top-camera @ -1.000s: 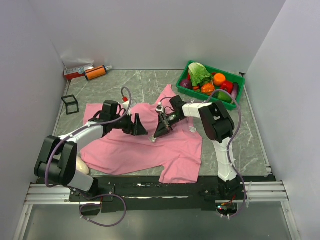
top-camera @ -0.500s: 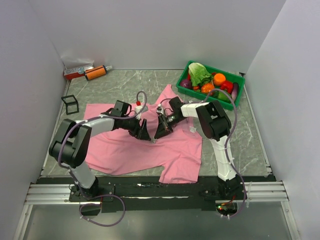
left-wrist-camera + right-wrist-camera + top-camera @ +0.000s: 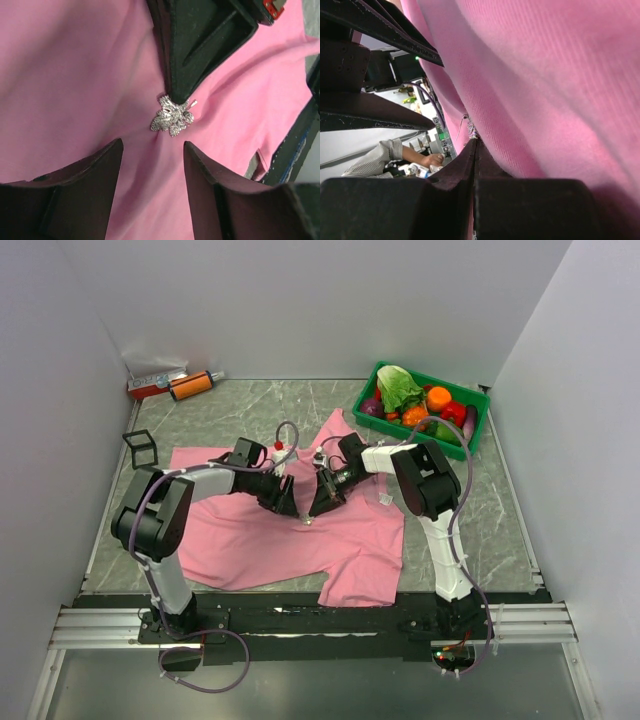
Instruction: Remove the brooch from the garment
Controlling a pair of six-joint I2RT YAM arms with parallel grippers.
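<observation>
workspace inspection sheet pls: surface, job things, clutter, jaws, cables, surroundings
surface: grey marbled tabletop
job's things: plain pink cloth T-shirt spread flat; tiny silvery leaf-shaped brooch pinned on it
clutter: green plastic crate of vegetables far right; orange tube far left; black wire cube left
jaws: left jaws apart, just short of the brooch; right jaws shut, tip at the brooch
cables: purple cable loops on both arms
surroundings: plain white walls

Readable text: none is showing anywhere.
Shirt (image 3: 250, 540): no lettering is showing.
Tubes (image 3: 188, 386): any print is appearing too small to read.
</observation>
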